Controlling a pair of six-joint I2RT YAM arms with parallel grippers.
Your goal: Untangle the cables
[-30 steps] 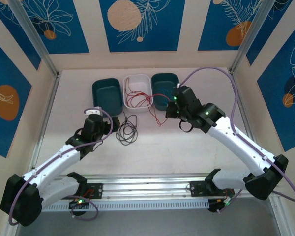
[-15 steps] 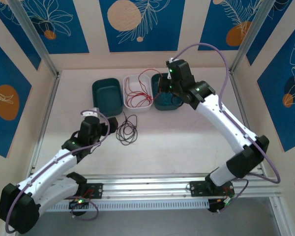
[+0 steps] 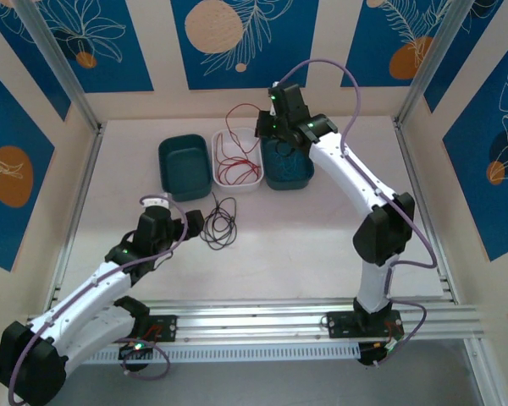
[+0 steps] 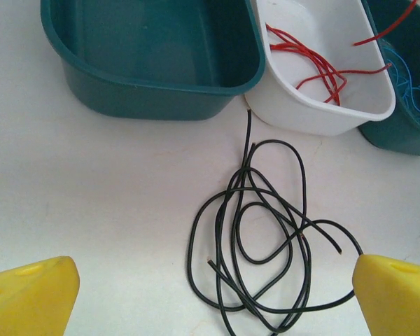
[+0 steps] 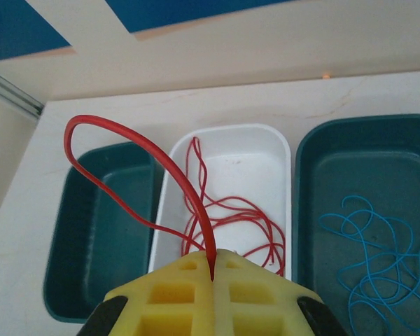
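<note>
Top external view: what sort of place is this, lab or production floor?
Probably a lab tabletop robot cell: left arm and right arm bolted to an aluminium rail, printed blue wall panels boxing the table, small plastic bins with cables sorted by colour.

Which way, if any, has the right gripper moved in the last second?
Yes. In the top view, the right gripper went from the near edge of the right teal bin toward its far-left corner, holding the red cable.

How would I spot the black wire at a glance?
On the pale table, look just in front of the white tub. A loose black wire coil lies there, the only dark one and the only one on the bare tabletop.
</note>
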